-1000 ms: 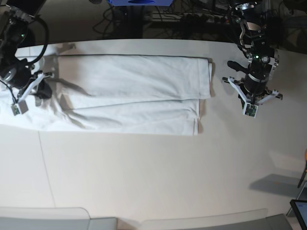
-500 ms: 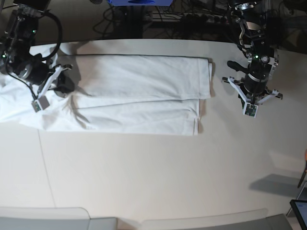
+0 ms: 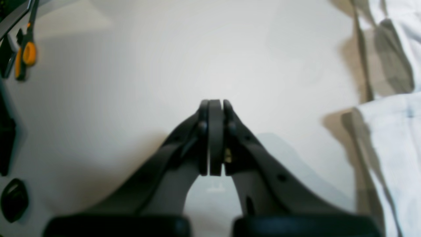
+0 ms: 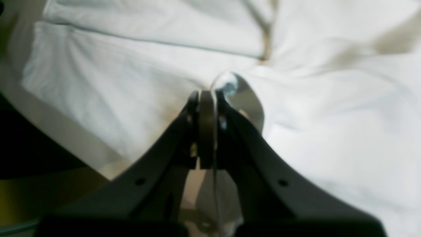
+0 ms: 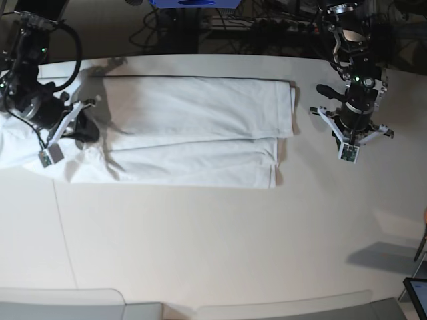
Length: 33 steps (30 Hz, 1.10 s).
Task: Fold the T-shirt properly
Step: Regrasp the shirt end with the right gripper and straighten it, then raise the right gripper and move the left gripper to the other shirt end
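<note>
Just one T-shirt point(image 5: 193, 130), two grippers

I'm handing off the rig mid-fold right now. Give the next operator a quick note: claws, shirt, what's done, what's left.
Left claw: shut, empty, hovering over bare table beside the shirt's hem end.
Right claw: shut, apparently pinching fabric at the other end of the T-shirt.
Shirt: lies on the table as a long band, both long sides folded in.
Left to do: fold the band across its length, probably from the right claw's end, then flatten.
</note>
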### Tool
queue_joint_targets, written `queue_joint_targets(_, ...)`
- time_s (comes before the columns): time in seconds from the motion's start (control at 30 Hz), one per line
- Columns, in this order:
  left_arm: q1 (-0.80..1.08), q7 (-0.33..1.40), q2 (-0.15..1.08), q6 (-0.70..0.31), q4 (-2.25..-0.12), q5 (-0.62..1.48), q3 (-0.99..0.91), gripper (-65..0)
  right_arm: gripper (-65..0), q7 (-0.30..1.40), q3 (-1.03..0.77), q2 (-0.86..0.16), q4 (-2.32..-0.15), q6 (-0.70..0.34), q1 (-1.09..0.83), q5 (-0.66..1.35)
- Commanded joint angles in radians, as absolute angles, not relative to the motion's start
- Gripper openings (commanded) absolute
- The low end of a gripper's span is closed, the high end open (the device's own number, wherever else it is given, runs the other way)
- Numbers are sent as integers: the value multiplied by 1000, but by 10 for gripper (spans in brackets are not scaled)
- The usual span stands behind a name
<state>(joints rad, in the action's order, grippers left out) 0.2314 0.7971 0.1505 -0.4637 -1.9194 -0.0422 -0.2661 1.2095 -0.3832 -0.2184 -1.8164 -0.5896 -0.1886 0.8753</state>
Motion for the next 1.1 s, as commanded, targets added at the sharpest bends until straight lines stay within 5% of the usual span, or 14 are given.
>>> queue_joint_targets(0.0, 232, 780, 160, -455, -1937, -35, -271, -650, -650, 1185, -387, -243, -1830, -590, -177, 897)
queue_joint_targets(0.6, 243, 780, 162, -455, -1940, -39, -269, -650, -635, 1194, -386, -203, -1801, -588, -114, 802)
queue_joint_targets(0.9, 240, 780, 162, -455, -1939, -36, -269, -650, -257, 1294, -545, -208, -1906, -590, -93, 921)
queue_joint_targets(1.07, 239, 780, 162, -455, -1939, -33, -268, -650, -239, 1279, -711, -275, -1900, -590, -59, 981)
